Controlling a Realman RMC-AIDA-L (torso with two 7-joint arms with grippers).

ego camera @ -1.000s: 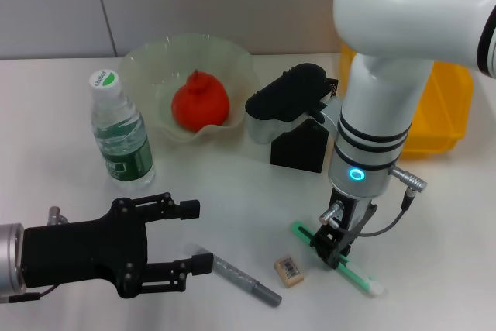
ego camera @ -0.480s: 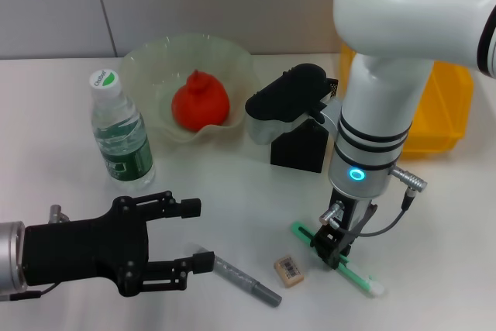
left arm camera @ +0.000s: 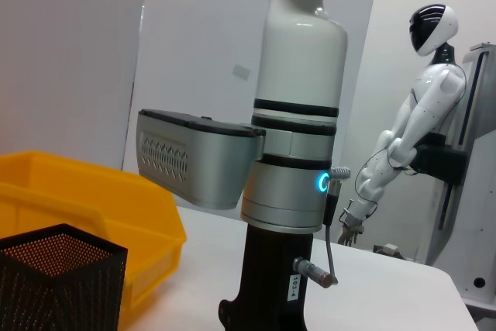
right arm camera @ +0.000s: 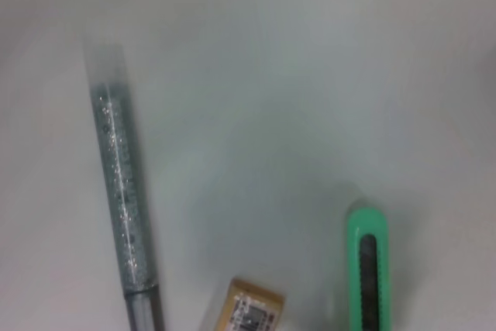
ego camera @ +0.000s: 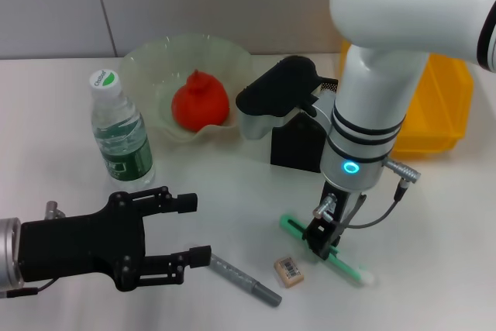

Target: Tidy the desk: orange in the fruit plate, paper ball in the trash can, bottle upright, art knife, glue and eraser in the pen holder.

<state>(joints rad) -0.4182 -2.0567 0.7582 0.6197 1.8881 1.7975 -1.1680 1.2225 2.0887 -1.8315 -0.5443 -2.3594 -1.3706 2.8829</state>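
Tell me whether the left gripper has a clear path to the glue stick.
Probably yes: the left gripper, open, hovers above the table near the glue stick, with nothing between them.

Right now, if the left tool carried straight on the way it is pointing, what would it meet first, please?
The open left tool points across the desk toward the right arm. It is raised above the glue stick, and beyond that is the eraser, but what it would meet first is unclear.

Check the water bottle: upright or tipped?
Upright. The water bottle stands on the desk with its cap on top, beside the fruit plate.
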